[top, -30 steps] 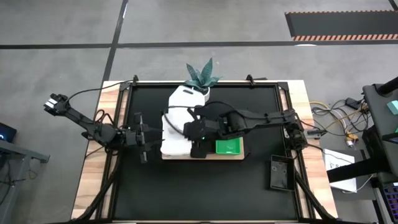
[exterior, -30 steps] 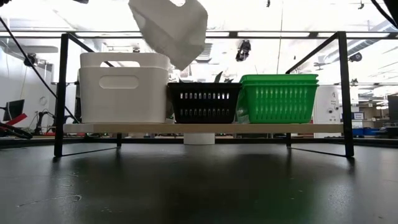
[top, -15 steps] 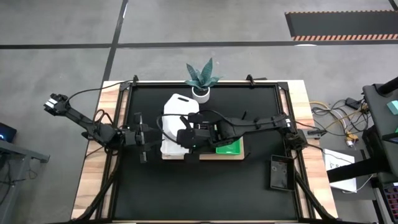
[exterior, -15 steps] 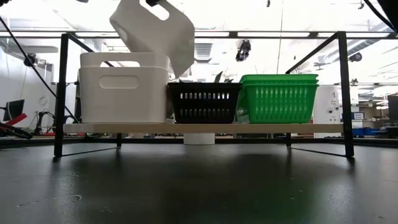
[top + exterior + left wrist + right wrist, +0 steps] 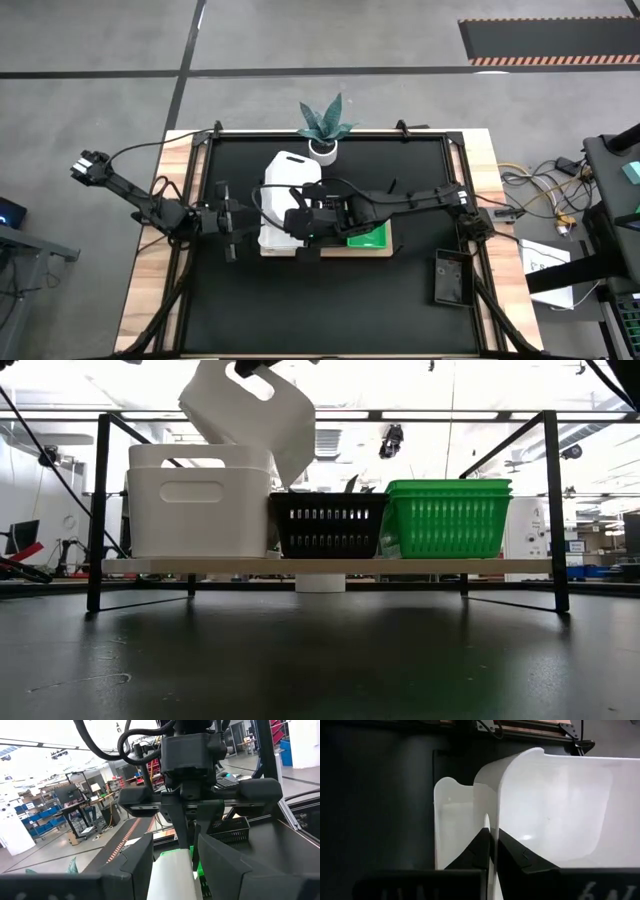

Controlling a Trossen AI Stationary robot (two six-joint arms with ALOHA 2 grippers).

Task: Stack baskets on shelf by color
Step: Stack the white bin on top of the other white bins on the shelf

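While the right gripper (image 5: 491,851) hangs over the left end of the light-brown wooden shelf board (image 5: 330,566), its jaws are pinched shut on the thin wall of a white, rounded-corner plastic basket (image 5: 252,415), which is tilted steeply in the air just above a second white basket (image 5: 200,500) already standing on that end of the shelf. Beside that standing basket sit a black slotted basket (image 5: 328,524) in the middle and a stack of bright green slotted baskets (image 5: 447,517) at the other end, so the white one is over the right colour. Judging by its thin, smooth walls, the held basket should be light and fairly stiff but slippery, and a pinch on one wall lets it swing and tip as it does here; a hold near the handle cut-out or mid-rim would likely keep it more level for nesting. Its lower corner appears near the rim of the basket below, and it would probably need levelling before it drops in cleanly. At the left side of the black bench mat (image 5: 320,300), the left gripper (image 5: 232,219) waits beside the white baskets, jaws partly apart with a pale edge showing between them; whether they touch it I cannot tell.
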